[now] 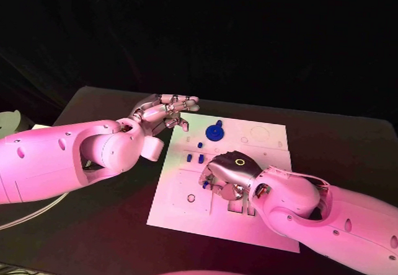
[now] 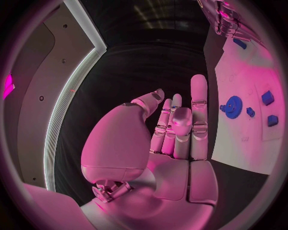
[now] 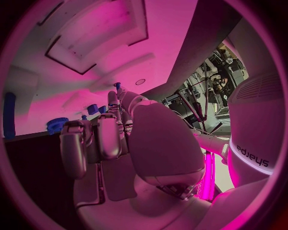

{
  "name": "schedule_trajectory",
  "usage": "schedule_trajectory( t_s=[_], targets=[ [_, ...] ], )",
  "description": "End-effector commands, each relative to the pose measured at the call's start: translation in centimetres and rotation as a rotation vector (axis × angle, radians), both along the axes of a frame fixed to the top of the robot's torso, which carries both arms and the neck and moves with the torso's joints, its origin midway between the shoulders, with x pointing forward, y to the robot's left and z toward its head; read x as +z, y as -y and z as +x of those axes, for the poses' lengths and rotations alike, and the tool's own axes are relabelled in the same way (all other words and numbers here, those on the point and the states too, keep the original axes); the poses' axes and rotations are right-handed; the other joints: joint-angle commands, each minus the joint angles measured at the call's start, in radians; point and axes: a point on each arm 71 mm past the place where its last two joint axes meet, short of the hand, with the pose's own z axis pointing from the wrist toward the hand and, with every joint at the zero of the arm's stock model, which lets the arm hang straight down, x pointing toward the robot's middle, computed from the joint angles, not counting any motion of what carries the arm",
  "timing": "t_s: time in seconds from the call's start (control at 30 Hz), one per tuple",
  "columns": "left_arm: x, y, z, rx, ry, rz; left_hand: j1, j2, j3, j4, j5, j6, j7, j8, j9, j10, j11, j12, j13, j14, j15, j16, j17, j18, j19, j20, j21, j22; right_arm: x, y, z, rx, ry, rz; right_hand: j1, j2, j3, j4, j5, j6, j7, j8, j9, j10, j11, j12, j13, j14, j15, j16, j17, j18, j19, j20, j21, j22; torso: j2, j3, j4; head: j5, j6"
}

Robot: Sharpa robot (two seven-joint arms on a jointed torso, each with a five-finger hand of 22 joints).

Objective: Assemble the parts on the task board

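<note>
We are early in the job, by our reading: the blue gear (image 1: 215,132) lies at the board (image 1: 190,214)'s twelve o'clock, small blue pieces (image 1: 194,157) loose just below. Our left hand (image 1: 165,113) hovers spread, holding nothing. Our right hand (image 1: 231,176) is over the middle (its grip we cannot tell).

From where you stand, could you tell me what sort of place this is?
Probably a robotics test bench: a black table against a dark backdrop, a white task board holding small blue parts, and nothing domestic around.
</note>
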Motion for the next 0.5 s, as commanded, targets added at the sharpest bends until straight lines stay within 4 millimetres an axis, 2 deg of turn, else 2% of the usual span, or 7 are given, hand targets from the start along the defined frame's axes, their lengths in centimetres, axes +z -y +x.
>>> schedule_trajectory(
  t_s=[0.03,0.5],
  targets=[
    [0.08,0.26,-0.13,-0.023,0.000,-0.014,0.002,0.007,-0.005,-0.002,-0.003,-0.007,0.001,0.001,-0.001,-0.008,0.000,0.003,0.001,-0.005,0.003,-0.001,-0.001,0.018,0.002,0.006,-0.005,-0.001,-0.42,-0.16,-0.08,0.001,0.018,-0.058,-0.010,0.001,0.004,-0.002,0.005,-0.001,0.008,0.002,0.002,0.008,-0.005,0.005,-0.001,0.052,-0.001,-0.002,0.000,0.000,0.067,-0.002,0.000,0.175,0.000,0.0003,0.0005,0.000,-0.001],
    [0.06,0.28,-0.19,-0.028,-0.005,-0.014,0.001,0.006,-0.006,-0.002,-0.003,-0.009,0.001,0.001,-0.001,-0.010,0.001,0.004,0.001,-0.005,0.004,-0.001,-0.002,0.018,0.002,0.007,-0.005,-0.001,-0.57,-0.85,-0.43,0.015,0.030,-0.094,-0.016,-0.001,0.003,-0.002,0.004,0.000,0.008,0.002,0.003,0.008,-0.004,0.005,-0.002,0.051,0.000,-0.002,0.000,0.000,0.067,-0.001,0.000,0.175,-0.001,-0.0007,0.0009,0.000,-0.004]
  ],
)
